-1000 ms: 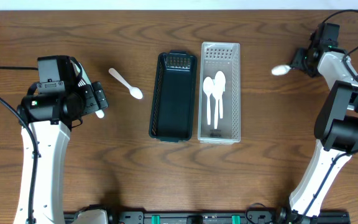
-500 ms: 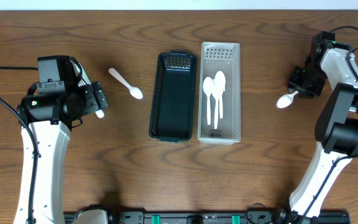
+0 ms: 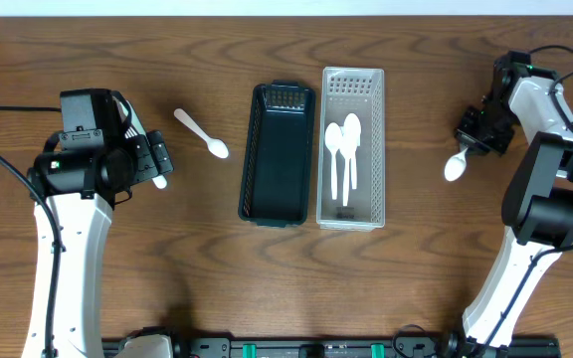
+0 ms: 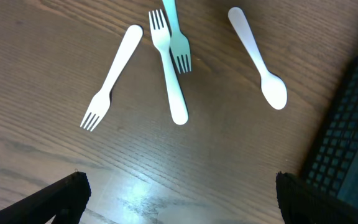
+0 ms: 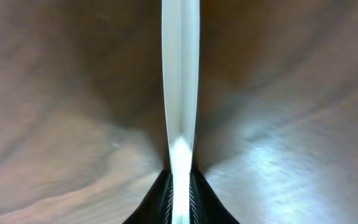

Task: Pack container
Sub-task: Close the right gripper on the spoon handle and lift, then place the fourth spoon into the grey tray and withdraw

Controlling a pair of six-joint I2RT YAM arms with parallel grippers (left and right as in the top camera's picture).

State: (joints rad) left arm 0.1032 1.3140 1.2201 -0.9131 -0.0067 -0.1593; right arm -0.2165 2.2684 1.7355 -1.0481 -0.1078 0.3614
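Note:
A clear container (image 3: 353, 204) at the table's middle holds three white spoons (image 3: 343, 149). A dark empty container (image 3: 278, 154) stands to its left. My right gripper (image 3: 473, 139) at the far right is shut on a white spoon (image 3: 455, 166), whose handle runs up between the jaws in the right wrist view (image 5: 180, 93). My left gripper (image 3: 147, 159) is open and empty above the table at the left. A loose white spoon (image 3: 202, 134) lies to its right and shows in the left wrist view (image 4: 258, 59) beside two white forks (image 4: 110, 78) (image 4: 168, 68) and a pale green fork (image 4: 178, 40).
The dark container's mesh wall (image 4: 353, 143) fills the right edge of the left wrist view. The table's far edge runs along the top of the overhead view.
My right gripper has swung the white spoon from the far right back corner down and nearer, its bowl now pointing down-left. The left arm has not moved.

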